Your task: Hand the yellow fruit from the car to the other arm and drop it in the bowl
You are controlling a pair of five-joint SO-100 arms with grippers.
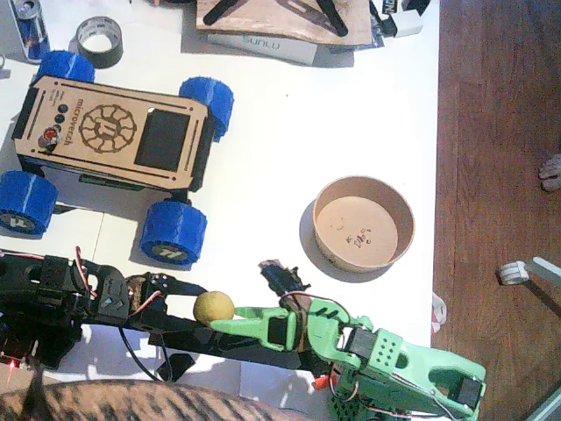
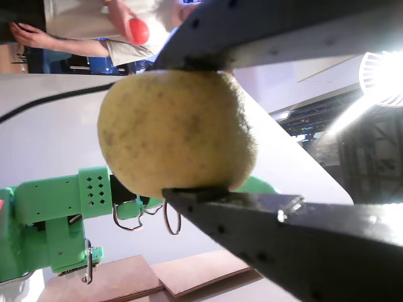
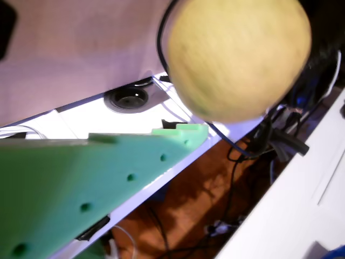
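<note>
We read "microvech", or something close to it since the small letters are soft, engraved along the plywood top of the car (image 1: 114, 132), just beside its gear emblem (image 1: 109, 129). On the side of a flat white box (image 1: 263, 46) at the far edge of the table (image 1: 351, 114) we make out pale letters that look like "SUNLU". In neither wrist view can we read any text.

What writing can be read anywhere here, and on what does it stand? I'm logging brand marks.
"microvech", or near it, slightly blurred: on the plywood top of the car, beside its gear emblem.
"SUNLU", faint: on the white box at the table's far edge.
Print on the blue can: too small to read.
The wrist views show no text.
</note>
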